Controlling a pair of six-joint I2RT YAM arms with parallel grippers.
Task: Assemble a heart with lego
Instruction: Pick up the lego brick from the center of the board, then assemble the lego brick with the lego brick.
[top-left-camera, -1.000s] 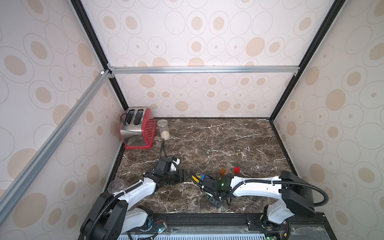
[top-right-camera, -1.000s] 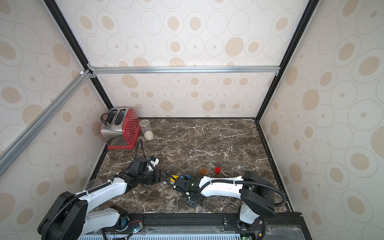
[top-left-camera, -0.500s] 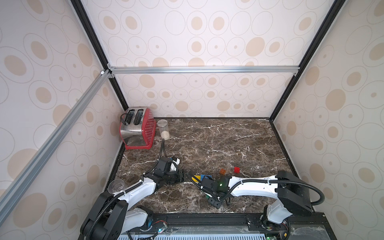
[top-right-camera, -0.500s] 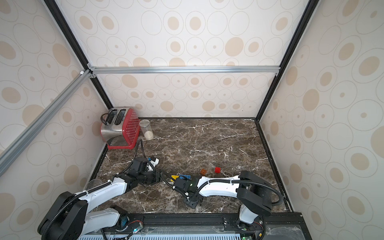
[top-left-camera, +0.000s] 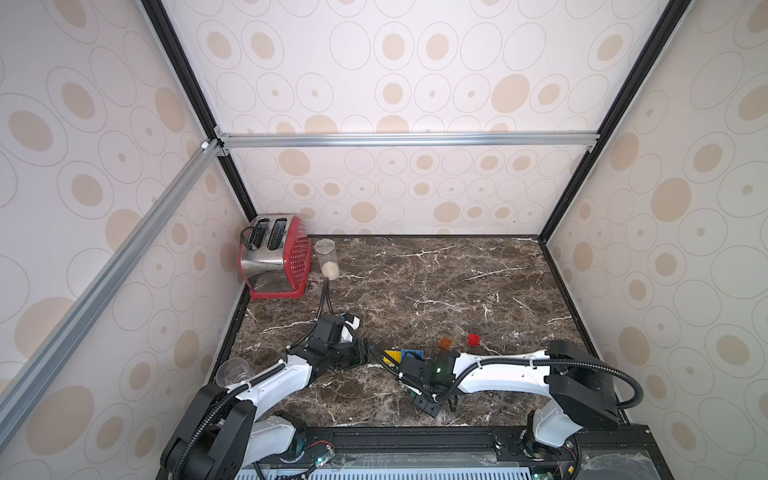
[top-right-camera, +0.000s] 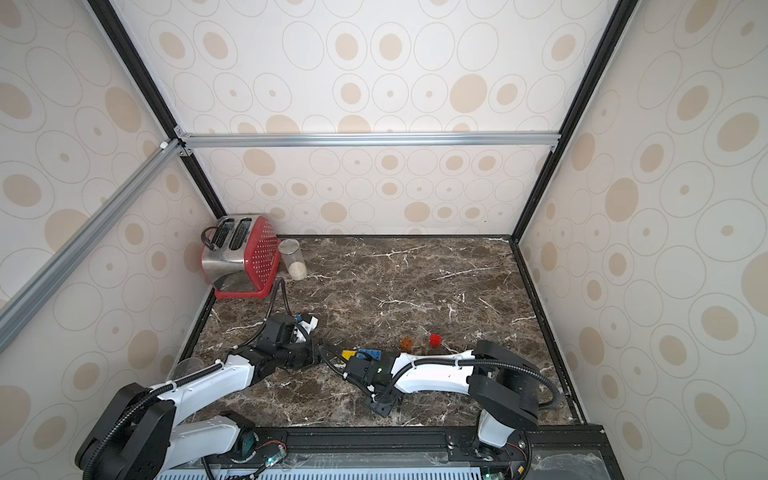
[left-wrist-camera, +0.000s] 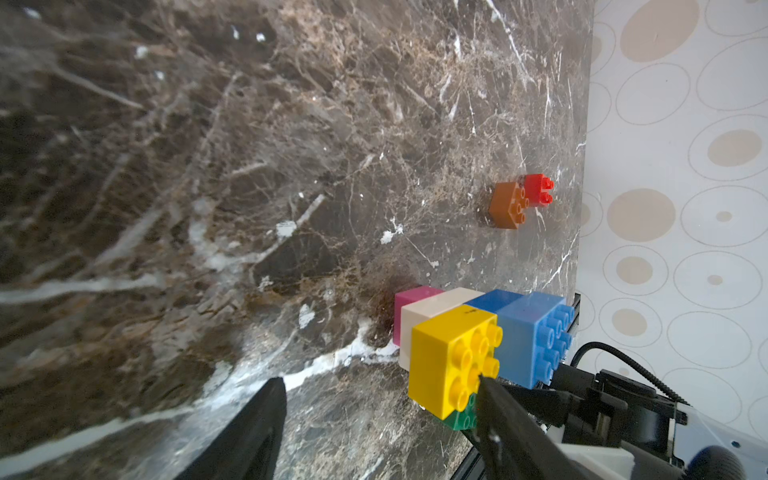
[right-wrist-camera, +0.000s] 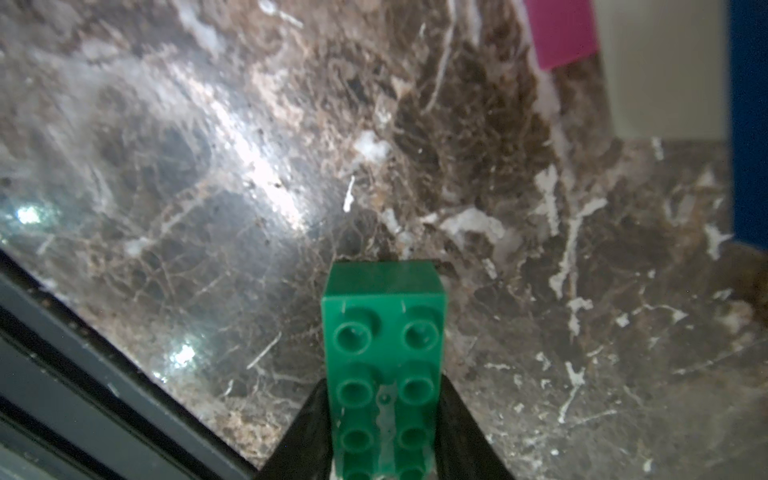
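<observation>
Has the green brick (right-wrist-camera: 384, 316) pinched in the right gripper (right-wrist-camera: 384, 395), black fingers (right-wrist-camera: 307, 432) drawn close on its two long sides, studs facing the wrist camera. Holds it low over the marble table (top-left-camera: 457, 282), just at the 6 o'clock side of the part-built heart (left-wrist-camera: 457, 328). Lies mostly hidden under the gripper body in both top views.

Has the heart standing just 6 o'clock of the table's middle, studs up. Shows the pink brick (left-wrist-camera: 415, 299) lowest, the white brick (left-wrist-camera: 436, 309) on it, then the yellow brick (left-wrist-camera: 451, 357) and blue bricks (left-wrist-camera: 528, 336) side by side, blue at 3 o'clock of yellow.

Reaches in from 9 o'clock with the left gripper (left-wrist-camera: 378, 380), fingers about half spread and gripping nothing. Puts one fingertip right at the yellow brick's studs, perhaps touching, too close to call from the wrist view. Has the other over bare marble, well apart from the stack.

Has the orange brick (top-left-camera: 446, 342) and red brick (top-left-camera: 473, 339) loose at 2 o'clock of the heart, near each other, studs up.

Shares the table with a red-and-steel toaster (top-left-camera: 274, 257) in the 10 o'clock corner, a clear jar (top-left-camera: 326, 259) just at its 3 o'clock with pale grains in the bottom, and a clear plastic cup (top-left-camera: 235, 370) at the 8 o'clock edge beside the left arm.
</observation>
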